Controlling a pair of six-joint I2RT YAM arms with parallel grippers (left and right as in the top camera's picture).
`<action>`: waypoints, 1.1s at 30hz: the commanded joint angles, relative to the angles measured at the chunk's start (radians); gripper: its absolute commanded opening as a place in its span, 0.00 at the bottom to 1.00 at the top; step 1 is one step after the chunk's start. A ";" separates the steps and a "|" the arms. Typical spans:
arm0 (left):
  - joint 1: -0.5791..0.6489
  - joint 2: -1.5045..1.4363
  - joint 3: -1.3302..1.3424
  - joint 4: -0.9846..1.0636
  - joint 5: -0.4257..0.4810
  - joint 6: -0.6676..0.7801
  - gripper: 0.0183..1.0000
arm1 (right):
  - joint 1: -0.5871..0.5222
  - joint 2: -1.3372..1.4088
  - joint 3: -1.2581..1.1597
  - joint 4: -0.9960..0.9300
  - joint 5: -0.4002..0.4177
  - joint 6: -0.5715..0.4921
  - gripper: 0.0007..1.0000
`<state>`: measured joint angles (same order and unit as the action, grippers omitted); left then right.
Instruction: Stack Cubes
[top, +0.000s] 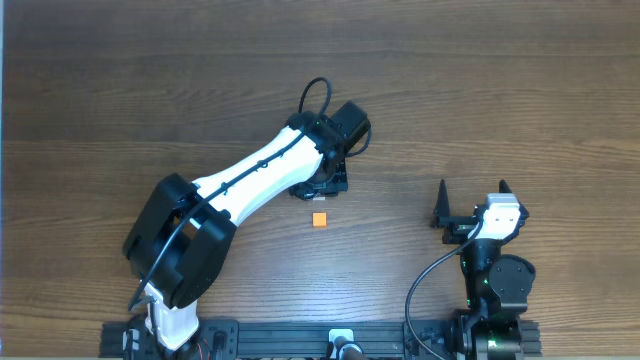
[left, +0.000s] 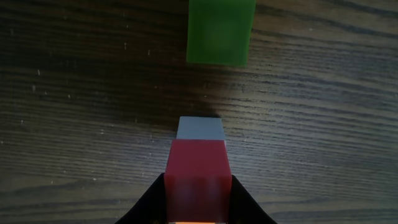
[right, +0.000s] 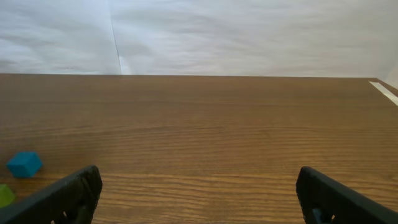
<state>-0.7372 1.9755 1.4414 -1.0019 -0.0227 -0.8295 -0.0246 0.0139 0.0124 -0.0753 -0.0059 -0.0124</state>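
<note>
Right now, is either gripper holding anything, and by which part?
The left gripper holds the red cube by two opposite side faces, one finger on each. The right gripper is open and holds nothing.

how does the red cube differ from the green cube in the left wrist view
Hold: the red cube is gripped between the fingers of the left claw; the green cube lies free on the table. Place: the red cube sits right at the claw; the green cube lies farther off, apart from it. Both are plain, square-faced blocks.
</note>
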 joint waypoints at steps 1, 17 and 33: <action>0.007 0.032 -0.009 -0.003 -0.004 0.015 0.04 | 0.000 -0.009 -0.007 0.000 -0.012 -0.008 0.99; 0.007 0.037 -0.009 -0.004 -0.003 0.015 0.37 | 0.000 -0.009 -0.007 0.000 -0.012 -0.008 0.99; -0.026 -0.023 -0.037 0.002 0.057 0.014 0.81 | 0.000 -0.009 -0.007 0.000 -0.012 -0.008 0.99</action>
<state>-0.7441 1.9919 1.4353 -1.0016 -0.0013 -0.8185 -0.0246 0.0139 0.0124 -0.0753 -0.0059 -0.0124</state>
